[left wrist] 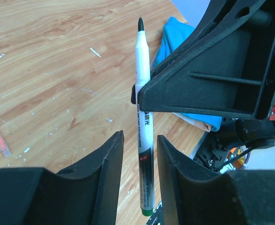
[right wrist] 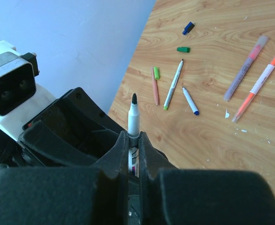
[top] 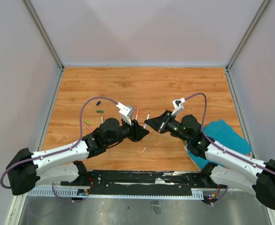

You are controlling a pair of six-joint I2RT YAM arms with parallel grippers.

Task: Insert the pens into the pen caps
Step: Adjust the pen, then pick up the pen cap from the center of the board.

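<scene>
Left wrist view: the held pen is seen between the two fingers of the left gripper, with a gap showing on either side of the barrel. This gripper is open and nothing is clamped by it.
Right gripper state: the right gripper is closed on that same pen, which is pinched around mid-barrel.
Pen position: the pen is carried above the counter, at the middle where the two grippers meet.
Pen axis: the barrel runs lengthwise through the left gripper's gap. The green-ended tail lies on the left gripper's side, and the dark bare tip sticks out past the right gripper's fingers.
Cap position: the green cap and the dark blue cap lie loose on the counter. Both are to the left of and beyond the left gripper, well apart from the held pen.
Nearer arm: the left arm is judged nearer to both caps, and its gripper is the free one.
Deciding relation: a cap would have to be brought in line with the barrel and onto the bare tip, so the cap's bore is judged to need lining up with the pen's long axis.
</scene>
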